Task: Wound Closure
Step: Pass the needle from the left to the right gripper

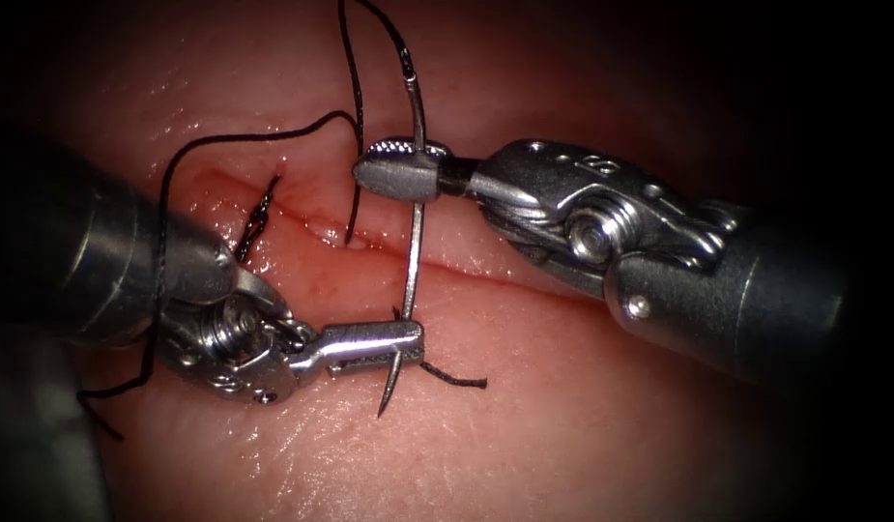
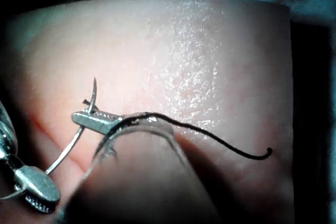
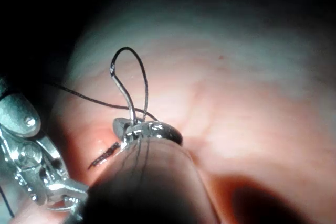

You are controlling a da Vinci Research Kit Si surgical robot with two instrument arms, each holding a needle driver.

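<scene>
Holding: both claws are clamped on the needle (image 1: 414, 246) at once, so it is gripped at two places along its curve.
Left claw (image 1: 413, 345): jaws together on the needle near its pointed end, just on the near side of the cut (image 1: 485, 275); the tip juts out past the jaws.
Right claw (image 1: 422, 166): jaws together on the needle toward its thread end, just on the far side of the cut.
Needle: it bridges the cut between the two claws and looks free of the tissue (image 1: 582, 425) (the tip seems to hang above the surface, not in it).
Thread (image 1: 244, 135): it leaves the needle's tail beyond the right claw, drops into the tissue at the cut just beside that claw, and another length loops over the left tool's wrist.
Stitch (image 1: 256, 217): a dark stitch sits across the cut's left end.
Risk, double grip: if the two claws pull or twist against each other, the needle could bend or spring out of one of them.
Risk, tip: it hangs near the tissue beside the cut, so a dip of the left claw could prick the surface.
Risk, thread: draped on the left tool's wrist, it could snag and drag on the stitch.
</scene>
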